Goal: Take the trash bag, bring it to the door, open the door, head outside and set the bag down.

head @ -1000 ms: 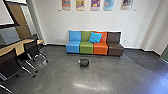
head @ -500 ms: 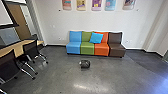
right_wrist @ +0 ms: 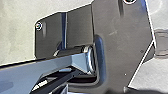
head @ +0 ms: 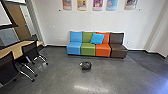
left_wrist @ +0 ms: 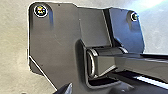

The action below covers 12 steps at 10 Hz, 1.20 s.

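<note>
The trash bag [head: 86,65] is lying on the floor [head: 58,77], ahead of my left tool [left_wrist: 45,92] and right tool [right_wrist: 96,90] and well apart from both. The floor is bearing its weight; the lift is still to be done. Whether either tool is standing apart or together, I cannot tell. I am holding both tools near my own dark plate [left_wrist: 57,30], presumably so that neither is reaching out to catch on furniture during an approach.

Beyond the bag, farther from my tools, the couch [head: 87,51] is standing against the wall [head: 50,32], and a blue cushion [head: 97,38] is leaning on its backrests. Out to my left tool's side, the chairs [head: 30,52] are lining the table [head: 17,51], which is leaving the bag in open floor and, I am judging, within easy approach. Farther off on that side a brown panel [head: 18,21] is showing; whether it is serving as the door of the task, I cannot tell. The bag is looking soft and low, so it may be sagging or slipping under a shallow grasp.
</note>
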### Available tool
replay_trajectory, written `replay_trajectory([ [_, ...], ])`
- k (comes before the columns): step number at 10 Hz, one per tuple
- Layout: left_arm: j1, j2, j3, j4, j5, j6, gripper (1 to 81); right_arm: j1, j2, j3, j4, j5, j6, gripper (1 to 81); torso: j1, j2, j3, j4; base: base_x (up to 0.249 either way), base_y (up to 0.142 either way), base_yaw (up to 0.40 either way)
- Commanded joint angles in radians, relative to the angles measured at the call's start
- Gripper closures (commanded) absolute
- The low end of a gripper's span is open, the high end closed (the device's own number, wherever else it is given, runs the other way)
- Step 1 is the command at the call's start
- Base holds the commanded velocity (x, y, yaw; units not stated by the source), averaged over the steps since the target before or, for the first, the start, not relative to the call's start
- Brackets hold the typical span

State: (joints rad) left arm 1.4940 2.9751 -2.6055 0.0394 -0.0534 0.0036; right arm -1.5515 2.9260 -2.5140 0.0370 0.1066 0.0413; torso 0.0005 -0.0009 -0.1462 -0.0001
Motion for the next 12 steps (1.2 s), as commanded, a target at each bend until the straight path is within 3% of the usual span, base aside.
replay_trajectory([
  [1,-0.028,-0.004,0.007,-0.003,0.058,0.007,1.0,0.026,-0.008,0.005,0.011,-0.056,0.005,1.0,0.0,0.0,0.0,0.0,0.136,0.071,0.0],
  [12,-0.028,-0.005,0.001,-0.004,0.058,0.007,1.0,0.027,-0.003,0.003,0.001,-0.056,0.005,1.0,0.0,0.0,0.0,0.0,0.135,0.006,0.0],
])
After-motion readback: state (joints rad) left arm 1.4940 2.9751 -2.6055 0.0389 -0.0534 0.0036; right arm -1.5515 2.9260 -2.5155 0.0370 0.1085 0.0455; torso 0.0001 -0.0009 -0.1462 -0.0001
